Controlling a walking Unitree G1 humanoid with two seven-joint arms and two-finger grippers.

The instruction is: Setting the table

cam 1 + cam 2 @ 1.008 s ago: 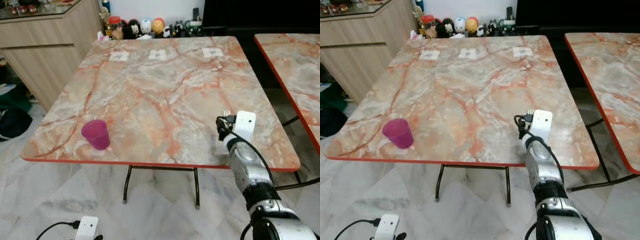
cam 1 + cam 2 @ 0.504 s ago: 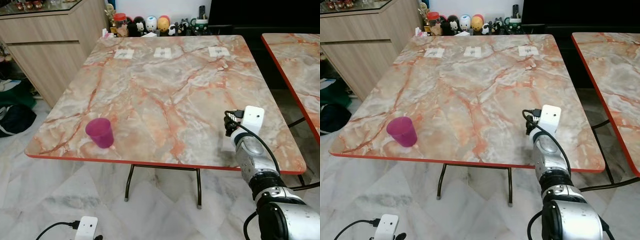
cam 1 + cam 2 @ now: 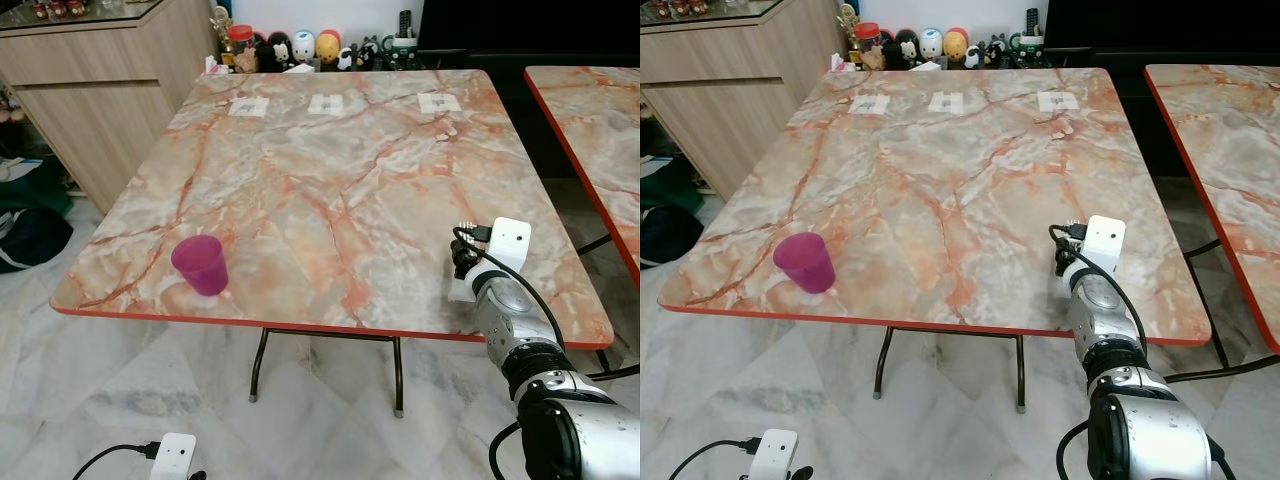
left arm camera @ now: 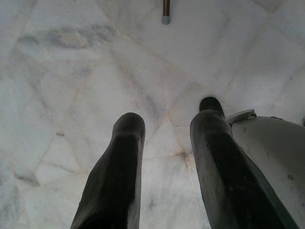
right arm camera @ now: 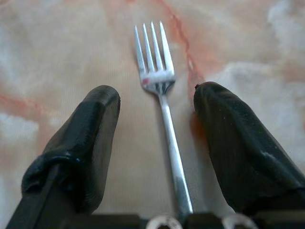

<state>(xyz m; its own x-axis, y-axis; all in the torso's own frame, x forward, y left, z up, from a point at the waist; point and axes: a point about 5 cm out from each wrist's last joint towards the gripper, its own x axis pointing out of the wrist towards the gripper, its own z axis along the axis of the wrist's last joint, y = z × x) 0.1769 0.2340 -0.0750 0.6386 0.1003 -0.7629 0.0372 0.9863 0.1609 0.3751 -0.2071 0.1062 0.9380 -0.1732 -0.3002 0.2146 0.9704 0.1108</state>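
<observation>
The right pincer point(image 5: 155, 138) is spread wide, its rounded black fingers point(image 5: 81, 143) either side of a thin steel fork point(image 5: 162, 109) lying flat near the near right corner of the glossy marble-patterned bench point(image 3: 330, 170). A tapered pink plastic cup point(image 3: 199, 265) stands near the near left corner. The left pincer point(image 4: 167, 157), open, hangs over pale marble floor point(image 4: 71, 71).

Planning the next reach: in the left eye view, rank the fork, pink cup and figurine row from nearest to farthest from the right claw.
1. Fork: lying on the table between the open fingers of the right claw.
2. Pink cup: near edge, robot's left.
3. Figurine row: beyond the table's far edge.
</observation>
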